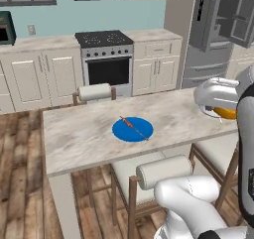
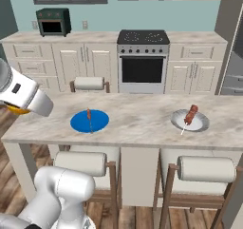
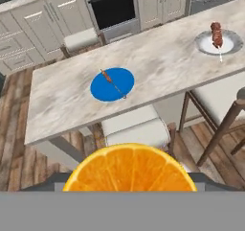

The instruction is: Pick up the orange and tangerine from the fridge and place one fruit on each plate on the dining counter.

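Note:
My gripper [image 3: 129,179] is shut on an orange [image 3: 129,170] whose cut, segmented face shows low in the hand view. The same orange [image 1: 225,113] peeks out under the white hand at the right of the left base view, and the orange [image 2: 15,110] also peeks out at the left of the right base view. The hand hangs raised on the stool side of the dining counter [image 3: 162,67], apart from it. On the counter lie a blue plate [image 3: 112,84] and a pale plate [image 3: 217,43], each with a skewer. The fridge [image 1: 218,29] stands at the back right, doors open. The tangerine is out of view.
Cushioned wooden stools [image 2: 204,168] line the near side of the counter, and one stool [image 1: 95,91] stands on its far side. A stove [image 2: 142,57] and cream cabinets [image 2: 83,62] run along the back wall. Wooden floor [image 1: 20,183] lies left of the counter.

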